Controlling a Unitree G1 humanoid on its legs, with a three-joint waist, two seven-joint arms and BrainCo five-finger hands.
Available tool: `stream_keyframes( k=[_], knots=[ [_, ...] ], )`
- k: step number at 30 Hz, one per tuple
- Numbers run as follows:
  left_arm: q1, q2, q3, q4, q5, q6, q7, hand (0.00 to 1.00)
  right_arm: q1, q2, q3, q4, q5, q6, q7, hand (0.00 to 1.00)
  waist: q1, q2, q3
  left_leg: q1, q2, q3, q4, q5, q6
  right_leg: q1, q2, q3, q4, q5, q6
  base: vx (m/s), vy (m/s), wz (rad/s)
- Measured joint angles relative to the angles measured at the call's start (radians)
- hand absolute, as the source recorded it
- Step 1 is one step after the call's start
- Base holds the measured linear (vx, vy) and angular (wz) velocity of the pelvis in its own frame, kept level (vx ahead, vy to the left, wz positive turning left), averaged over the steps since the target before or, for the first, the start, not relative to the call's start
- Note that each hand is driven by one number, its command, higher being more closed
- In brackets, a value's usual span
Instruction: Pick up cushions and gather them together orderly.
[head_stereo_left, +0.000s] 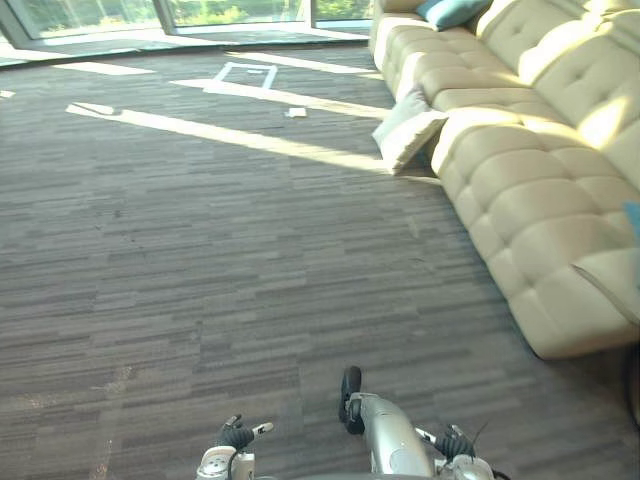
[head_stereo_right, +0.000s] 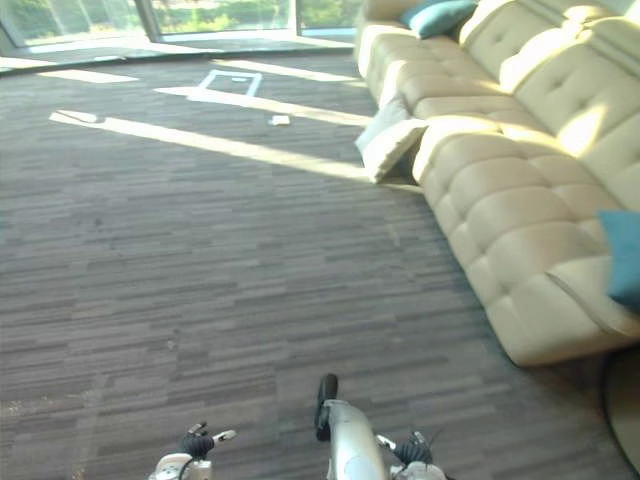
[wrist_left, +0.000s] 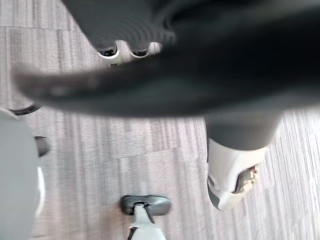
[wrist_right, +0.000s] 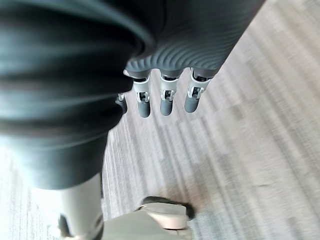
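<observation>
Three cushions are sitting well apart. Cream cushion (head_stereo_left: 408, 130) is lying on the carpet (head_stereo_left: 200, 260), leaning vs the front edge of the sofa (head_stereo_left: 520, 200). Teal cushion (head_stereo_left: 452, 10) is resting at the sofa's far end. 2nd teal cushion (head_stereo_right: 622, 255) is sitting at its near end. R hand (wrist_right: 200, 35) is hanging over the carpet w/ fingers (wrist_right: 166, 95) straight, holding nothing. L hand (head_stereo_left: 236, 436) is hanging low too; it's open and empty.

No legible text or signs anywhere
</observation>
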Motion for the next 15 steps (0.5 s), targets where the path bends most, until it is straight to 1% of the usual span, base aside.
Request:
stream_keyframes(
  k=[1, 2, 3, 4, 5, 6, 7, 8, 9, 10, 11, 12, 13, 14, 15],
  knots=[
    [0.000, -0.007, 0.020, -0.001, 0.011, 0.000, 0.000, 0.00, 0.008, -0.003, 0.000, -0.007, 0.000, 0.003, 0.001, 0.00, -0.007, 0.014, 0.002, -0.047, 0.031, -0.017, 0.156, 0.026, -0.043, 0.033, 0.002, -0.020, 0.026, -0.054, -0.007, 0.67, -0.235, 0.27],
    [0.000, -0.010, 0.042, -0.003, 0.020, 0.001, -0.002, 0.00, 0.014, 0.001, 0.002, -0.008, 0.000, 0.004, 0.001, 0.00, -0.019, 0.026, 0.007, -0.135, 0.081, -0.034, 0.386, 0.108, -0.097, 0.089, 0.021, -0.041, 0.017, -0.092, -0.010, 0.68, -0.225, 0.19],
    [0.005, -0.012, 0.069, -0.017, 0.020, 0.002, -0.004, 0.00, 0.017, 0.001, 0.002, -0.009, 0.001, 0.012, 0.001, 0.00, -0.018, 0.032, 0.007, -0.248, 0.145, -0.024, 0.659, 0.148, -0.133, 0.164, 0.053, -0.043, -0.017, -0.121, -0.017, 0.53, -0.161, 0.06],
    [0.011, -0.013, 0.080, -0.029, 0.020, 0.001, -0.005, 0.00, 0.016, 0.001, 0.002, -0.009, 0.002, 0.014, 0.001, 0.00, -0.016, 0.030, 0.008, -0.285, 0.170, -0.010, 0.740, 0.142, -0.128, 0.205, 0.068, -0.043, -0.040, -0.129, -0.020, 0.62, -0.170, -0.11],
    [0.015, -0.013, 0.103, -0.047, 0.020, 0.001, -0.005, 0.00, 0.016, 0.005, 0.002, -0.009, 0.003, 0.013, 0.000, 0.00, -0.008, 0.022, 0.012, -0.344, 0.197, 0.020, 0.830, 0.123, -0.109, 0.283, 0.082, -0.041, -0.093, -0.138, -0.023, 0.67, -0.143, -0.12],
    [0.015, -0.006, 0.105, -0.066, 0.020, 0.001, -0.005, 0.00, 0.016, 0.014, 0.003, -0.010, 0.003, 0.014, 0.000, 0.00, 0.000, -0.002, 0.018, -0.415, 0.205, 0.062, 0.846, 0.096, -0.074, 0.375, 0.084, -0.031, -0.165, -0.142, -0.018, 0.65, -0.127, -0.08],
    [0.015, -0.006, 0.106, -0.074, 0.020, 0.001, -0.005, 0.00, 0.016, 0.016, 0.003, -0.012, 0.004, 0.014, 0.000, 0.00, 0.006, -0.009, 0.020, -0.447, 0.208, 0.083, 0.837, 0.088, -0.062, 0.406, 0.084, -0.025, -0.193, -0.143, -0.017, 0.60, -0.094, -0.09],
    [0.015, 0.000, 0.107, -0.091, 0.017, -0.001, -0.006, 0.00, 0.015, 0.016, 0.004, -0.012, 0.004, 0.014, -0.001, 0.00, 0.019, -0.012, 0.022, -0.511, 0.209, 0.120, 0.788, 0.066, -0.043, 0.465, 0.084, -0.012, -0.249, -0.144, -0.009, 0.38, -0.045, -0.16],
    [0.014, 0.000, 0.106, -0.103, 0.016, -0.003, -0.006, 0.00, 0.015, 0.014, 0.000, -0.011, 0.005, 0.015, -0.001, 0.00, 0.024, -0.013, 0.022, -0.543, 0.203, 0.141, 0.713, 0.047, -0.033, 0.503, 0.082, -0.005, -0.279, -0.140, 0.001, 0.47, -0.015, -0.32],
    [0.013, -0.004, 0.106, -0.113, 0.016, -0.010, -0.007, 0.00, 0.014, 0.012, -0.001, -0.005, 0.008, 0.018, 0.000, 0.00, 0.039, -0.012, 0.022, -0.573, 0.172, 0.173, 0.517, 0.036, -0.038, 0.560, 0.068, 0.011, -0.312, -0.146, 0.013, 0.38, 0.027, -0.35],
    [0.013, -0.006, 0.105, -0.115, 0.016, -0.017, -0.006, 0.00, 0.014, 0.012, -0.001, -0.005, 0.009, 0.018, -0.001, 0.00, 0.043, -0.013, 0.023, -0.583, 0.148, 0.171, 0.409, 0.040, -0.040, 0.580, 0.058, 0.023, -0.329, -0.153, 0.022, 0.46, 0.083, -0.53],
    [0.012, -0.008, 0.104, -0.118, 0.016, -0.024, -0.006, 0.00, 0.009, 0.012, -0.001, -0.006, 0.009, 0.017, -0.001, 0.00, 0.052, -0.013, 0.022, -0.598, 0.115, 0.161, 0.253, 0.064, -0.034, 0.611, 0.044, 0.044, -0.351, -0.172, 0.043, 0.45, 0.138, -0.58],
    [0.012, -0.011, 0.104, -0.118, 0.015, -0.026, -0.004, 0.00, 0.000, 0.012, 0.000, -0.006, 0.009, 0.015, -0.002, 0.00, 0.056, -0.010, 0.022, -0.612, 0.091, 0.140, 0.110, 0.106, -0.043, 0.641, 0.035, 0.064, -0.370, -0.187, 0.058, 0.55, 0.215, -0.67],
    [0.012, -0.012, 0.102, -0.119, 0.014, -0.028, -0.003, 0.00, 0.001, 0.007, 0.002, -0.004, 0.008, 0.014, -0.002, 0.00, 0.059, -0.005, 0.021, -0.619, 0.082, 0.119, 0.007, 0.144, -0.054, 0.667, 0.035, 0.081, -0.382, -0.208, 0.076, 0.59, 0.294, -0.61],
    [0.012, -0.008, 0.094, -0.119, 0.006, -0.034, -0.005, 0.00, 0.002, 0.004, 0.005, 0.004, 0.007, 0.014, -0.002, 0.00, 0.064, -0.001, 0.019, -0.636, 0.090, 0.112, -0.025, 0.160, -0.048, 0.691, 0.037, 0.097, -0.382, -0.238, 0.098, 0.53, 0.307, -0.51]
  ],
)
